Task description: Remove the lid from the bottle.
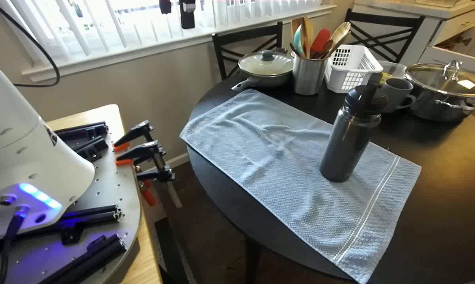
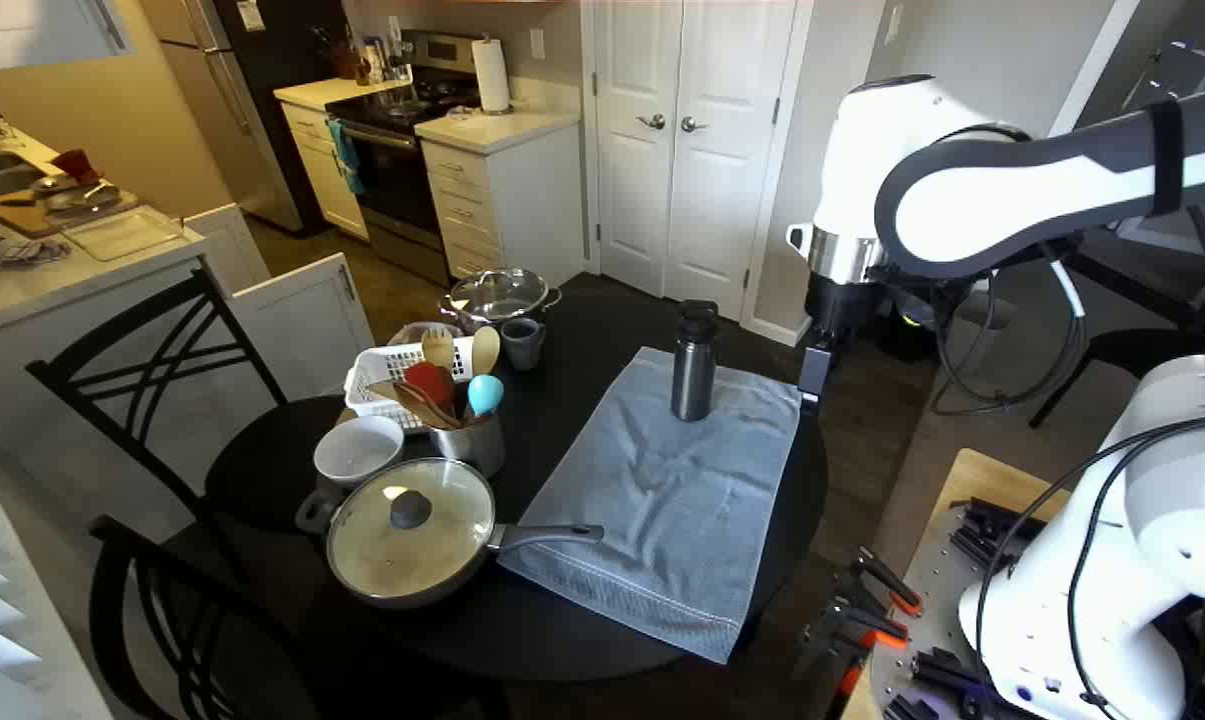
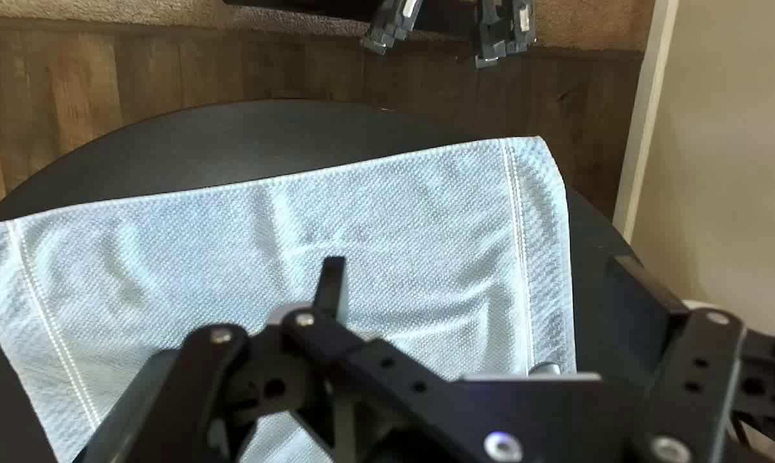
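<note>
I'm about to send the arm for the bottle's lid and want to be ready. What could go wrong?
The tall bottle stands on a wrinkled towel, so it could slide or tip if the open gripper bumps it. If the lid needs twisting, the bottle may turn too, since nothing braces it.

Towel on apparently round table

A stove, refrigerator and sink mark this as a home kitchen, with chairs beside a round table.
</note>
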You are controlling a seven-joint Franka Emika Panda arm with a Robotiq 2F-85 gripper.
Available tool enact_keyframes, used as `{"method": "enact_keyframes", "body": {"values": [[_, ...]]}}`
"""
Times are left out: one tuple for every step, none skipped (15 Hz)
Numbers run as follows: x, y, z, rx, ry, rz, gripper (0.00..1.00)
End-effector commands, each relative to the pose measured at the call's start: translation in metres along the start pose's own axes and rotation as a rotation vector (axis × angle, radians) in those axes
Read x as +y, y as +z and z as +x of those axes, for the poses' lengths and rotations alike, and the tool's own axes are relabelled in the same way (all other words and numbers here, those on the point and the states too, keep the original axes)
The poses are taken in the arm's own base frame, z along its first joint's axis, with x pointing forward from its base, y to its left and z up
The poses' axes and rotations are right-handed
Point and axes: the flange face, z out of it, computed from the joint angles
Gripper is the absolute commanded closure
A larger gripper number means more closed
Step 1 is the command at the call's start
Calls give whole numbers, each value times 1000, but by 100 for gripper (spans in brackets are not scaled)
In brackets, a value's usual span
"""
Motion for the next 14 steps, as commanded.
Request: {"method": "enact_keyframes", "body": {"values": [[0, 0, 0, -1, 0, 0, 0], [0, 0, 0, -1, 0, 0, 0], [0, 0, 0, -1, 0, 0, 0], [0, 0, 0, -1, 0, 0, 0], [0, 0, 0, -1, 0, 0, 0], [0, 0, 0, -1, 0, 0, 0], [0, 0, 0, -1, 0, 0, 0], [7, -1, 3, 10, 9, -2, 0], [20, -4, 8, 22, 25, -14, 0], [35, -9, 14, 52, 33, -20, 0], [49, -15, 22, 103, 19, -32, 0], [62, -21, 32, 159, 8, -30, 0], [72, -26, 45, 227, -33, -33, 0], [78, -29, 57, 282, -76, -31, 0]]}}
